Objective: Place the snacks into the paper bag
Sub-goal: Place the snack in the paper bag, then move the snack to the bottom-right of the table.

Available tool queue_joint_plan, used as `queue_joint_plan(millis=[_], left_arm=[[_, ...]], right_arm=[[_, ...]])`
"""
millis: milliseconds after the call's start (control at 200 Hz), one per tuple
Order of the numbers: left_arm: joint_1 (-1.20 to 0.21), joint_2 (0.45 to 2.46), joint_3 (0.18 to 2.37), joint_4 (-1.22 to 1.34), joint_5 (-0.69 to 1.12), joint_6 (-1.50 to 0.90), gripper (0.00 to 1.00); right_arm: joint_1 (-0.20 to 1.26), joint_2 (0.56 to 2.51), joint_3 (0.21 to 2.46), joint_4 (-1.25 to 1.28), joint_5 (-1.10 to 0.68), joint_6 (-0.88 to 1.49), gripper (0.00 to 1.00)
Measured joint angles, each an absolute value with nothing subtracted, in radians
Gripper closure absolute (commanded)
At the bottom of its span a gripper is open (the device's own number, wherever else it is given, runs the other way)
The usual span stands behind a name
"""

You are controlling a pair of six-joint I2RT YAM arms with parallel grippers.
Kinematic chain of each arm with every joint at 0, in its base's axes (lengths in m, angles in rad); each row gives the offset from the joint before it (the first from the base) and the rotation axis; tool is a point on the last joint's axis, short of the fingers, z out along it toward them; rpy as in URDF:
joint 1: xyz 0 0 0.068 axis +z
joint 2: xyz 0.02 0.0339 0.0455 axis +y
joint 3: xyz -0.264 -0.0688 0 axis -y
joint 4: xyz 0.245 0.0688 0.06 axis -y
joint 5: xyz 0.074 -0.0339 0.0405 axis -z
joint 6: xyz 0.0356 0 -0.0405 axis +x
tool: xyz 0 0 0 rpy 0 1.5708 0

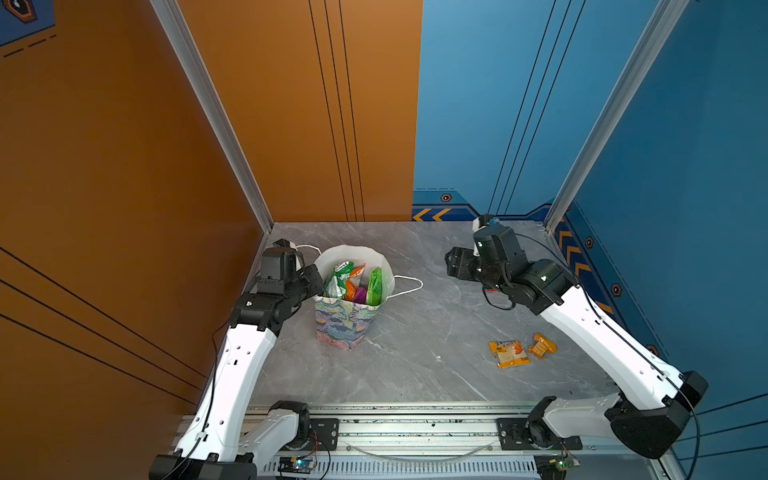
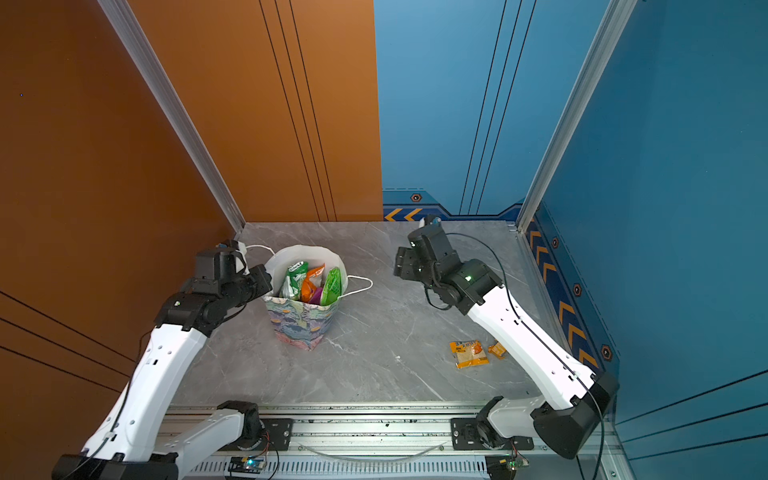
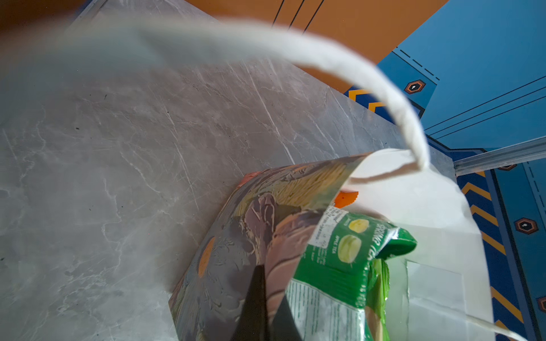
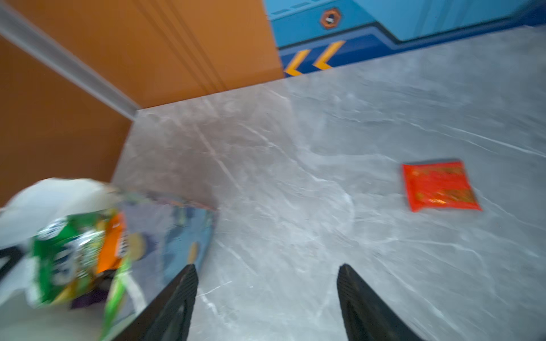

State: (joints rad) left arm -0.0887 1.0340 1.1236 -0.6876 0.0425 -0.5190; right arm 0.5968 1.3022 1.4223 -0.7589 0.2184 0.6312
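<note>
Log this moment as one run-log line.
left gripper: shut on paper bag wall | right gripper: open, empty | in bag: several snacks | on table: yellow-orange packet, crumpled orange packet, red packet

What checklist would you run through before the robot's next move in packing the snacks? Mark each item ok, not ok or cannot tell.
1. Floral-print paper bag stands upright: ok.
2. Left claw shut on the bag's rim: ok.
3. Right claw open and empty: ok.
4. All snacks bagged: not ok; flat yellow-orange packet and small red foil packet lie on the grey marble table.
5. Room left in bag: cannot tell.
</note>
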Motion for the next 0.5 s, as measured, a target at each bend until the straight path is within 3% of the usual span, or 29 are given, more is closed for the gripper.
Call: queue_joint_plan(millis=[260, 501], left_arm=[[-0.078, 1.024, 1.099, -0.668, 0.061, -0.490, 0.97], [-0.068, 1.008, 1.092, -0.668, 0.070, -0.474, 0.97]], right_arm=[[0.421, 1.206, 1.187, -0.797, 0.224, 0.689, 0.15], [0.253, 1.199, 1.043, -0.794, 0.074, 0.737, 0.15]])
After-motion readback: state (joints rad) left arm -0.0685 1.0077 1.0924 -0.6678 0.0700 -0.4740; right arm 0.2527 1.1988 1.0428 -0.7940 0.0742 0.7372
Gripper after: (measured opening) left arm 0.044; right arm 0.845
